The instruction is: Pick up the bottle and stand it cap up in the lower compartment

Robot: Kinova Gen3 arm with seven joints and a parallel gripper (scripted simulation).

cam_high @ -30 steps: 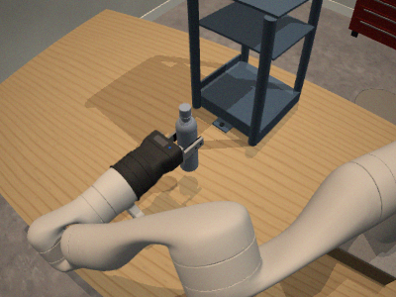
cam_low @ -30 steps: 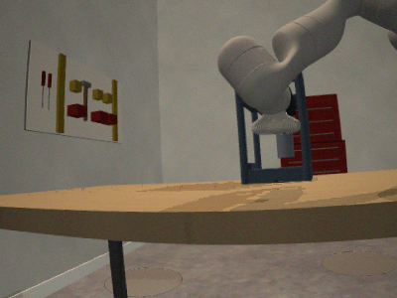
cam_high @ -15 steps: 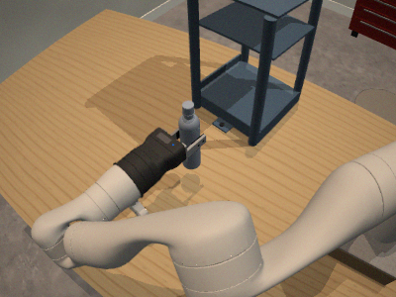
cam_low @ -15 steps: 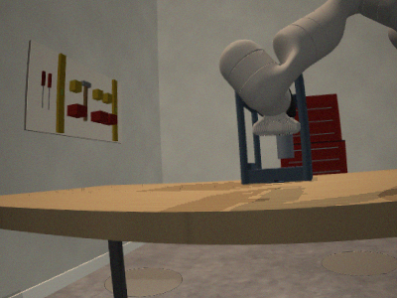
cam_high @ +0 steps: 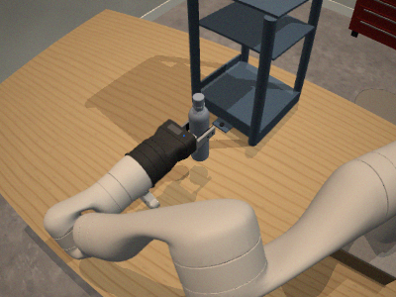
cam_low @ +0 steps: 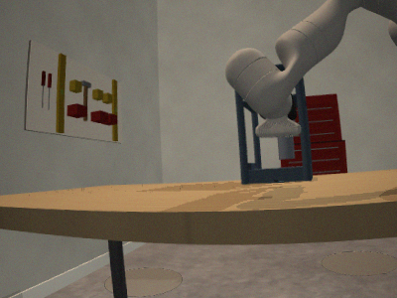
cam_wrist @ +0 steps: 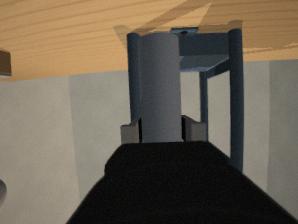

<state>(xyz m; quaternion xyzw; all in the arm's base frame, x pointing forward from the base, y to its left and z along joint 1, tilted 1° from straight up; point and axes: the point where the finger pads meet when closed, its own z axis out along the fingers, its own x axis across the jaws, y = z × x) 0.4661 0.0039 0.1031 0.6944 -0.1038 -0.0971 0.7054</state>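
The grey bottle (cam_high: 199,128) stands upright, cap up, held clear above the table in front of the blue shelving unit (cam_high: 251,66). My gripper (cam_high: 204,137) is shut on the bottle's body from the side, at about mid height. In the wrist view the bottle (cam_wrist: 160,90) fills the gap between my two fingers, with the shelving unit's posts (cam_wrist: 235,95) right behind it. In the exterior view the bottle's lower end (cam_low: 285,147) hangs below my wrist, in front of the lower compartment (cam_low: 275,134) and above its floor level.
A red drawer cabinet (cam_high: 373,20) stands on the floor beyond the table. My arm's large links (cam_high: 208,238) cross the near side of the table. A small bracket (cam_high: 223,126) lies at the unit's front foot. A tool board (cam_low: 71,94) hangs on the left wall.
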